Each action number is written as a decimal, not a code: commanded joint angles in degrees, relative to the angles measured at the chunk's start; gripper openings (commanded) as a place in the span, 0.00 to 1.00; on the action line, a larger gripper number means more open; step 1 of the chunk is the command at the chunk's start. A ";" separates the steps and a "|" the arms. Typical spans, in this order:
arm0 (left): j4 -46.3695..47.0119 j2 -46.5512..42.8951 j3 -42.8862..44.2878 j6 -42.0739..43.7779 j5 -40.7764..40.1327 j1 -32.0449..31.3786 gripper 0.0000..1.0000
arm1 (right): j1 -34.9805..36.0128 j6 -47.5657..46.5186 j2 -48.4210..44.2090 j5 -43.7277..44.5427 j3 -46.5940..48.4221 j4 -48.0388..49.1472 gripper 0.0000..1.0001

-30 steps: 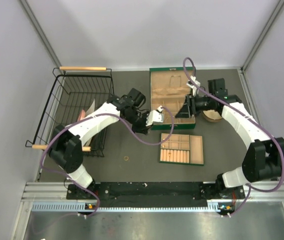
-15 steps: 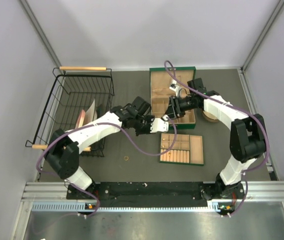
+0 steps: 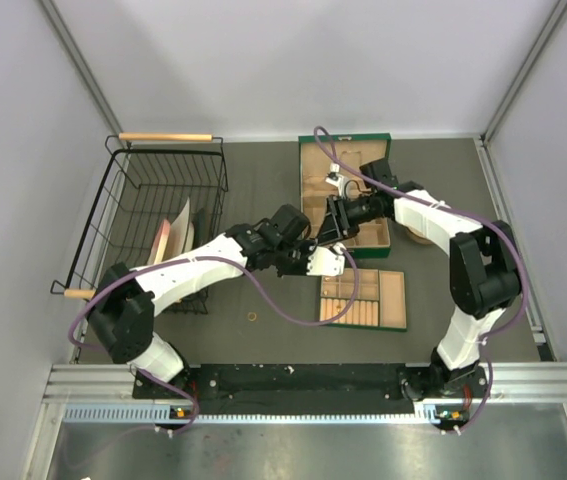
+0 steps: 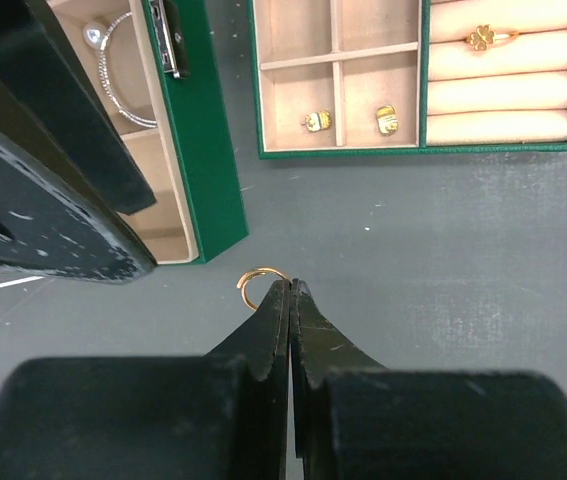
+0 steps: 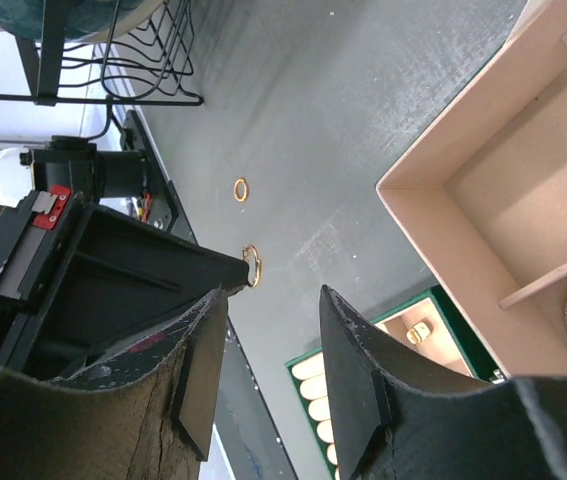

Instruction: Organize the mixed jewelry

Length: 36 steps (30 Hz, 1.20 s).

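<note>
My left gripper (image 4: 291, 290) is shut on a thin gold ring (image 4: 259, 283), held well above the dark table between the green jewelry box (image 4: 208, 150) and the small green tray (image 4: 363, 152). In the top view this gripper (image 3: 335, 262) sits at the tray's (image 3: 403, 300) upper left corner. The tray holds two gold studs (image 4: 315, 121) and a clover ring (image 4: 483, 38) on its rolls. My right gripper (image 5: 273, 295) hangs open and empty over the box's front edge (image 3: 335, 218). The held ring (image 5: 253, 266) shows near it too. Another gold ring (image 3: 252, 317) lies loose on the table.
The open green box (image 3: 343, 140) holds a silver bracelet (image 4: 113, 80). A black wire basket (image 3: 153, 220) with wooden handles stands at the left. A round wooden stand (image 3: 425, 236) peeks out behind the right arm.
The left arm has barely moved the ring, staying near the tray's corner. The right arm has shifted a little left over the box's front.
</note>
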 commanded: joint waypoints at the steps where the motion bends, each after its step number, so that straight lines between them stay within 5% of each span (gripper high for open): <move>1: 3.38 -2.66 -0.10 0.58 -1.70 -0.93 0.00 | 1.69 0.26 0.97 0.49 2.66 1.91 0.42; 36: 4.09 -1.87 -0.27 1.82 -3.72 -2.33 0.00 | 5.38 0.08 2.72 0.05 2.93 1.82 0.31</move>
